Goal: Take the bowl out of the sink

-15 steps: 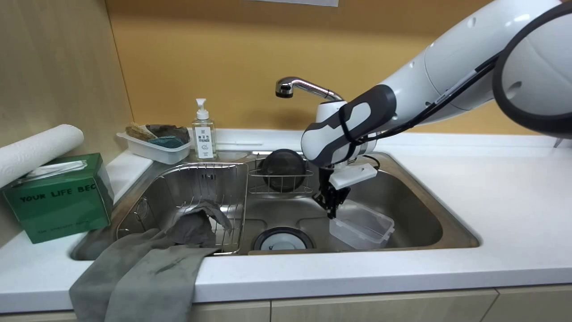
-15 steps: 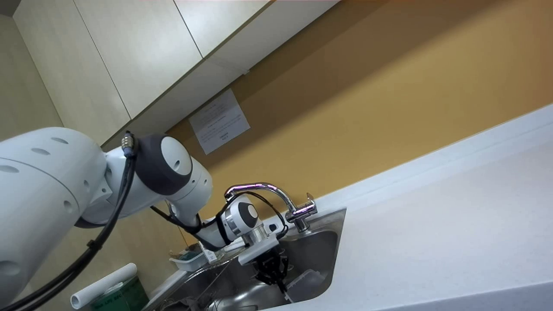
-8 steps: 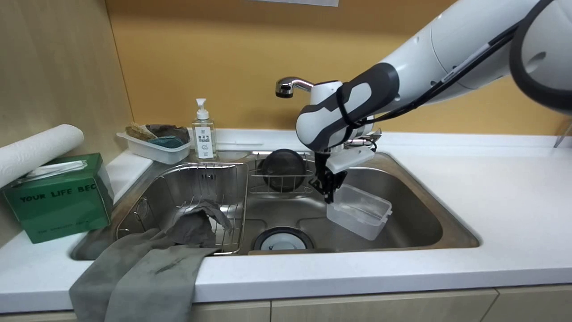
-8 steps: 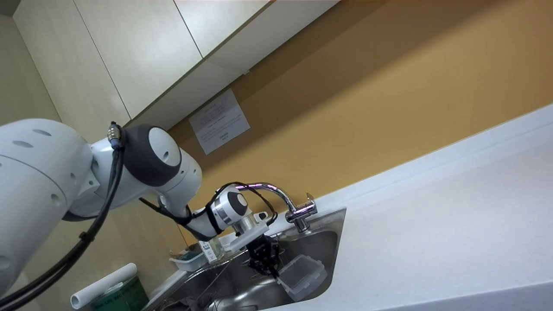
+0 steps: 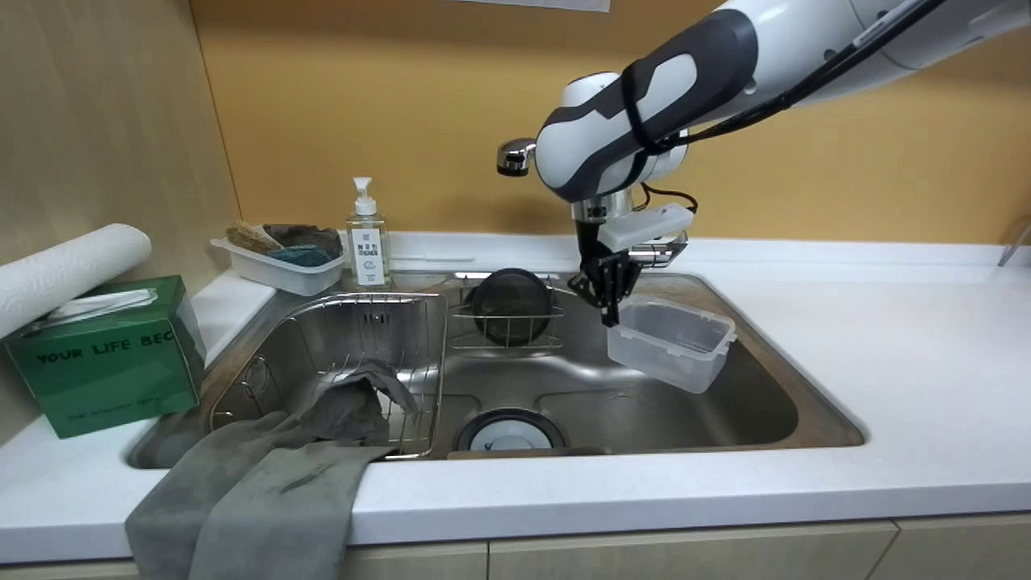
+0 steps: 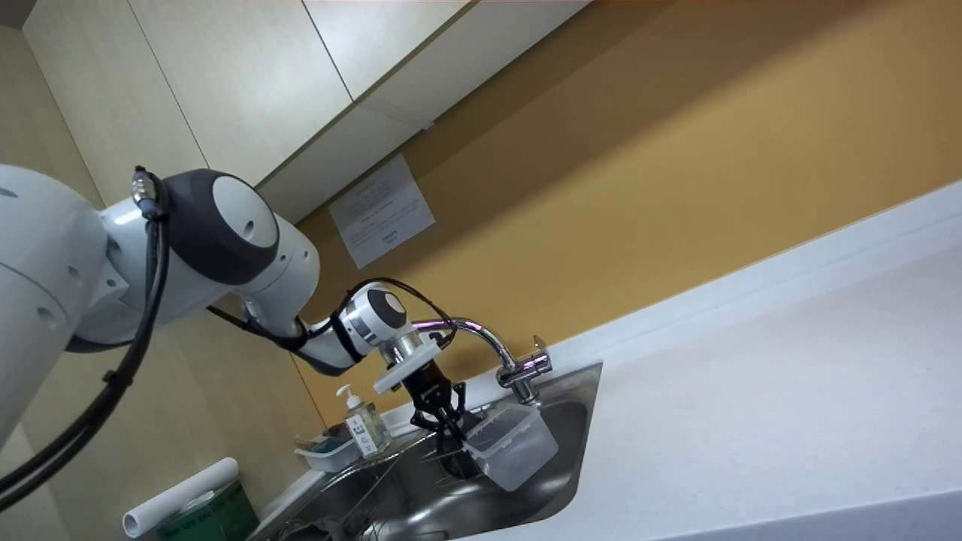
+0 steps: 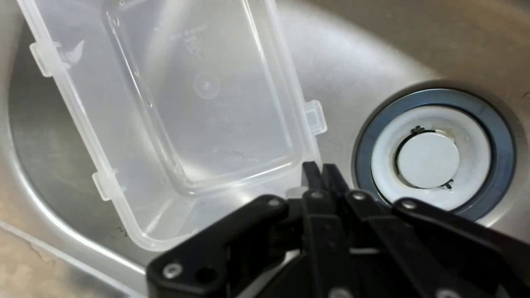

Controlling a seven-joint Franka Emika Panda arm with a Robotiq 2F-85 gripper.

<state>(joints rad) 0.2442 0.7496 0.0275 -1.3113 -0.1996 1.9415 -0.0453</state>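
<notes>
There's the clear plastic food container [image 5: 668,350], hanging over the right half of the sink [image 5: 580,415], off its floor and dipping rightward! The pincer [image 7: 320,169] is nearly closed, thin wall pinched at the left end. One-ended grip, so I'd rise slowly, skirt the chrome tap [image 6: 524,368] on the far side, then ease right over the tabletop [image 5: 910,346].

In the wrist view the top edge cuts off one end of the bowl [image 7: 198,116], and the gripper [image 7: 321,168] hides a corner of it. In an exterior view the arm [image 5: 725,68] covers the middle of the tap [image 5: 515,158]. In an exterior view the bottom edge crops the sink [image 6: 481,505], and the print on the paper sheet [image 6: 382,212] is too small to read.
</notes>
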